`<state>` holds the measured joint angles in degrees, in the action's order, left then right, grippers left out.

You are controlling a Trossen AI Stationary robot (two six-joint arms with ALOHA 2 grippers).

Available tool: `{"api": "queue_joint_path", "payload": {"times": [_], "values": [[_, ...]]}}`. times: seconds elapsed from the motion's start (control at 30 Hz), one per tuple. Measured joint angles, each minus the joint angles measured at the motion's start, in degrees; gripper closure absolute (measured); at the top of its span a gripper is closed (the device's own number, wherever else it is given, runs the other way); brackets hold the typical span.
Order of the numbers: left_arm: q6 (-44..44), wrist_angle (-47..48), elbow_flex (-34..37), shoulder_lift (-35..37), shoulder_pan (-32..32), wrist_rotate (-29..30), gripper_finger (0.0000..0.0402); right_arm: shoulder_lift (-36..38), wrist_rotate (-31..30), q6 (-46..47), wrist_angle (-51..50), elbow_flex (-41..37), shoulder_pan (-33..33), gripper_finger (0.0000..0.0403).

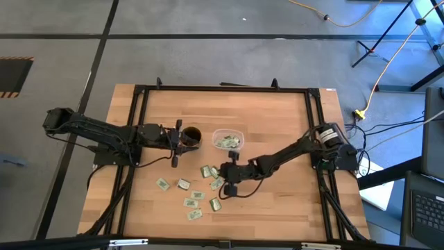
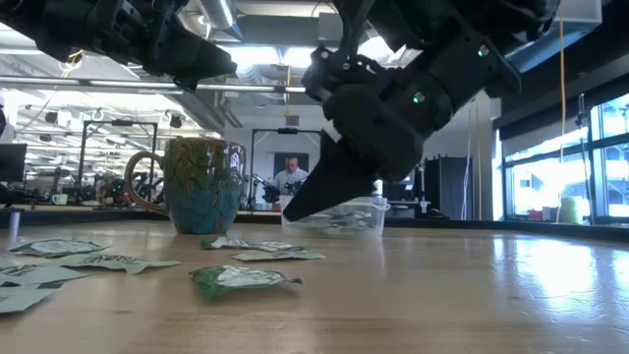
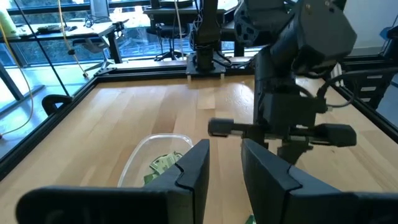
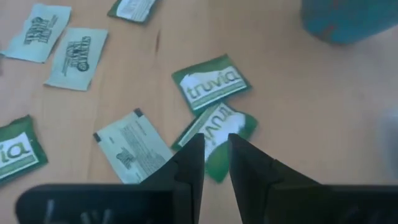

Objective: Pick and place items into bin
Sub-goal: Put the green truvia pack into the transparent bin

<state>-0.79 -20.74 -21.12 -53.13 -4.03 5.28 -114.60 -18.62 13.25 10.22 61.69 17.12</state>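
Several small green-and-white packets (image 1: 189,201) lie flat on the wooden table, toward its near side. More of them sit inside the clear bin (image 1: 227,139), which stands just right of the brown mug (image 1: 192,135). My right gripper (image 4: 216,151) hovers open with a narrow gap, fingers pointing down, over a green packet (image 4: 219,129) that overlaps a second one. In the low view the right gripper (image 2: 292,210) ends above the tabletop. My left gripper (image 3: 225,163) is open and empty, held above the mug (image 2: 201,184) and facing the bin (image 3: 144,157).
A black frame (image 1: 139,104) runs around the table's edges. The mug and the bin (image 2: 346,218) stand side by side at mid-table. Bare wood lies right of the packets (image 4: 134,147) and along the far side. A person stands in the room beyond.
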Motion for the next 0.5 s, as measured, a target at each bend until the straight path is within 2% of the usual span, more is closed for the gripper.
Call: {"api": "queue_joint_path", "payload": {"times": [0.1,0.5], "values": [[0.01,-0.01,0.00,-0.01,0.00,0.00,0.0313,-0.94,1.94,0.06,0.83,0.02,-0.02,0.0328],[-0.01,-0.01,0.00,0.01,0.02,0.02,0.0313,-1.14,1.86,-0.57,0.75,0.00,-0.07,0.0328]]}}
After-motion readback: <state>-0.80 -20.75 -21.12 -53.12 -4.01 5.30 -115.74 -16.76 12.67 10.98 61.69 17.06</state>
